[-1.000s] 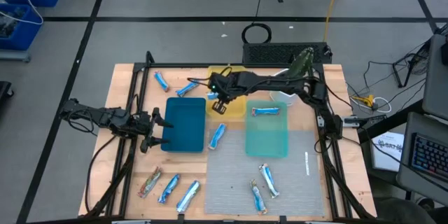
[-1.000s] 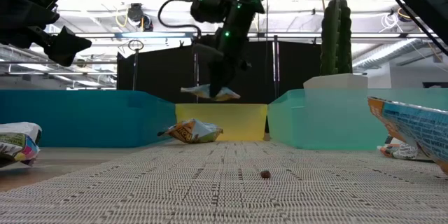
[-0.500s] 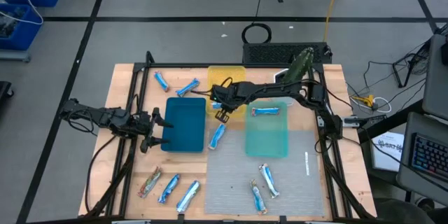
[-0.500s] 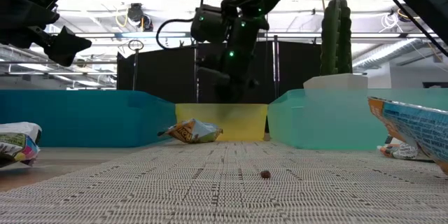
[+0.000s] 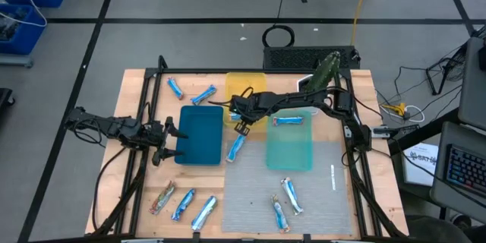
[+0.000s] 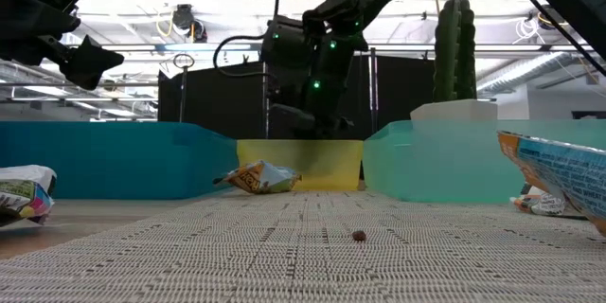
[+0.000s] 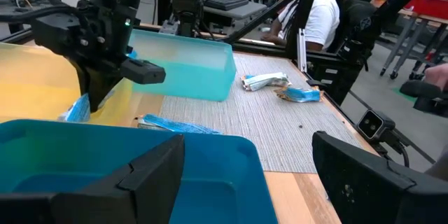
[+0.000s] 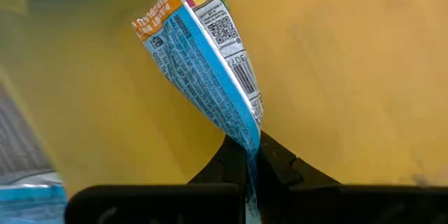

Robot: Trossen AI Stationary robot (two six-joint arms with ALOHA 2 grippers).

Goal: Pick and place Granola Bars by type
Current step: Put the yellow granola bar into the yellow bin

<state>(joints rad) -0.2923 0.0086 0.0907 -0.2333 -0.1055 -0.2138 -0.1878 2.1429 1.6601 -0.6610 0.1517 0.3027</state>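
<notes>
My right gripper (image 5: 240, 114) is down inside the yellow tray (image 5: 254, 83) and is shut on a blue-and-white granola bar (image 8: 203, 63). In the low view the tray's wall (image 6: 336, 163) hides its fingers. One bar (image 5: 288, 120) lies in the teal tray (image 5: 289, 152). Another bar (image 5: 236, 146) lies on the mat between the blue tray (image 5: 200, 137) and the teal one. My left gripper (image 5: 173, 138) waits open at the blue tray's left edge, touching nothing. My right gripper pinches the bar around its middle between its two fingertips, coming from above and pointing down into the yellow tray. The bar sticks out on both sides of the fingers. Whether it touches the floor I cannot tell.
Two bars (image 5: 175, 87) (image 5: 203, 95) lie on the wood at the far left. Three bars, one of them reddish-brown (image 5: 162, 197), lie at the near left, and two more (image 5: 291, 195) on the near mat. A cactus figure (image 5: 326, 68) stands at the far right.
My right gripper has come down with the bar from above the yellow tray into it, shifting a little toward the near edge. The bar, which hung clear over the tray's rim in the low view, now sits behind the tray's wall.
</notes>
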